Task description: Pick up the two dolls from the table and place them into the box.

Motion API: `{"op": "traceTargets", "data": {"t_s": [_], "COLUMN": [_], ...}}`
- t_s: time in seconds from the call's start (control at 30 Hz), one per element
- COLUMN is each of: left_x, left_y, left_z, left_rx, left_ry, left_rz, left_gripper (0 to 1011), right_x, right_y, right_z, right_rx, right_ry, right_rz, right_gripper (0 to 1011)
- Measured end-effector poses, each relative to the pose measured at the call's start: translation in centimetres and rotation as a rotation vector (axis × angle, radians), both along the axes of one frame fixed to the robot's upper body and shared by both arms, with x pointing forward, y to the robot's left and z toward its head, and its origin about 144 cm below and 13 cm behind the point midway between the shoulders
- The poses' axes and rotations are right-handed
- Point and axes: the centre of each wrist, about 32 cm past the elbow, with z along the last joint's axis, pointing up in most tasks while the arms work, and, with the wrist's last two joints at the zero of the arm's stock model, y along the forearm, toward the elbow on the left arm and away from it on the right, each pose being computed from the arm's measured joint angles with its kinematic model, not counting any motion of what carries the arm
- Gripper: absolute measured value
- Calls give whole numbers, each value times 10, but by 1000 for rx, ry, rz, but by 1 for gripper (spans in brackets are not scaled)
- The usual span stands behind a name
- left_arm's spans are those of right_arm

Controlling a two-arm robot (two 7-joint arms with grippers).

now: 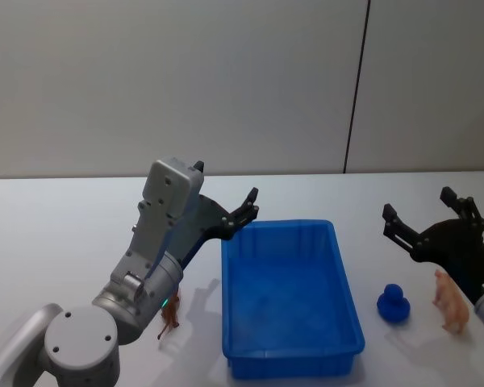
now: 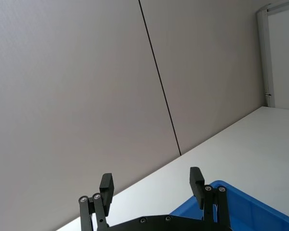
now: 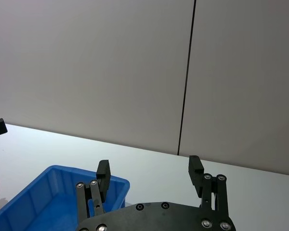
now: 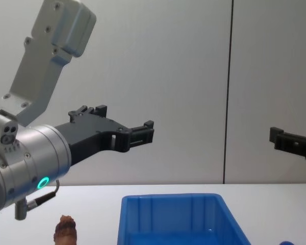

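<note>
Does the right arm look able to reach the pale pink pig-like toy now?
Probably yes: the pale pink pig-like toy stands uncovered on the white table below the open right gripper, with the small blue toy apart beside it.

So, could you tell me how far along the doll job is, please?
Nothing done: the box holds no doll. Nothing in hand: the left tool and right tool hang open above the table. Remaining: the brown doll stands left of the box, the pink doll right of it; both need placing.
</note>
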Motion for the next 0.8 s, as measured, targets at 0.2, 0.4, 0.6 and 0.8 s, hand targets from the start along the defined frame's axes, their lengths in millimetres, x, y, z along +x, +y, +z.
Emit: {"op": "traceTargets", "data": {"t_s": [0.2,0.4,0.6,0.8], "left_x": [0,0,0,0], "left_y": [0,0,0,0], "left_z": [0,0,0,0], "left_rx": [0,0,0,0], "left_ry": [0,0,0,0], "left_rz": [0,0,0,0], "left_gripper": [1001,1001,1001,1001], "right_x": [0,0,0,0], "right_y": [0,0,0,0], "right_z": [0,0,0,0], "right_rx": [0,0,0,0], "right_ry": [0,0,0,0], "right_rz": [0,0,0,0], "right_gripper": [1001,1001,1001,1001]}}
